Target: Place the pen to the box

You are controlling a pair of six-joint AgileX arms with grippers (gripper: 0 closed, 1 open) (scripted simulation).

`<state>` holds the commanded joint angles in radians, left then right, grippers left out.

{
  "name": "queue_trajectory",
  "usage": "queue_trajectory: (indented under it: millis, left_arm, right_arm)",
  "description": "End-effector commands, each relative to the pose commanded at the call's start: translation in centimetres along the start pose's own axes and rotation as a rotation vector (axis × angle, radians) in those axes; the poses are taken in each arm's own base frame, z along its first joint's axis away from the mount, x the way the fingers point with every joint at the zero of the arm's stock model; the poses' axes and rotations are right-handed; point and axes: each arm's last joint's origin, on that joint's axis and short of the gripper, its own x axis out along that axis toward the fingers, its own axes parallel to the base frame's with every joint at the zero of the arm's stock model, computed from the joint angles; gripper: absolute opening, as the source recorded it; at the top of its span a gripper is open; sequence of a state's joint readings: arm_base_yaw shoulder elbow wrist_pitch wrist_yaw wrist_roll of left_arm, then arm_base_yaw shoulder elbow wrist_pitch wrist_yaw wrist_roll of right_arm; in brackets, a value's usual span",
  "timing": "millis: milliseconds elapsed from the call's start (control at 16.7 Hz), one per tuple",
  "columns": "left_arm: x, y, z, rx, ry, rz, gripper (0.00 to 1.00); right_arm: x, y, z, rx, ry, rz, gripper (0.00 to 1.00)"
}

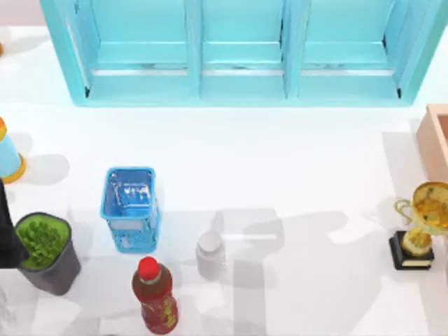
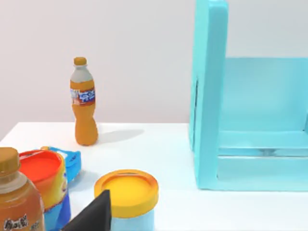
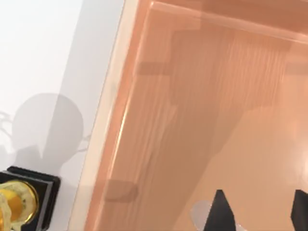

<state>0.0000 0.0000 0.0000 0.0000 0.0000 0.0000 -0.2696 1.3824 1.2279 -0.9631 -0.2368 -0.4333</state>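
Right wrist view: right gripper (image 3: 260, 211) hangs over the box (image 3: 202, 120), fingers (image 3: 219, 209) apart w/ a grey-white bit, prob. the pen (image 3: 202, 214), lying on the box floor just beside one fingertip. Pen looks let go inside, so I'd lift straight up w/o brushing it or the walls. Left gripper (image 2: 91, 216) sits parked near a yellow-lidded jar (image 2: 126, 192); can't tell its fingers.

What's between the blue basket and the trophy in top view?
A white capped bottle stands just right of the blue basket; from there to the trophy the table is bare.
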Motion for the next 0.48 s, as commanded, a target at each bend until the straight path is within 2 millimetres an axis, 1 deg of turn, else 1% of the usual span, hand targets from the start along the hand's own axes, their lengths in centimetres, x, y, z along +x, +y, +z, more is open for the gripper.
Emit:
queue_trajectory:
  millis: [120,480]
  left_arm:
    - [0.00,0.00,0.00,0.000,0.000,0.000,1.00]
    - [0.00,0.00,0.00,0.000,0.000,0.000,1.00]
  right_arm:
    - [0.00,0.00,0.00,0.000,0.000,0.000,0.00]
    - [0.00,0.00,0.00,0.000,0.000,0.000,0.45]
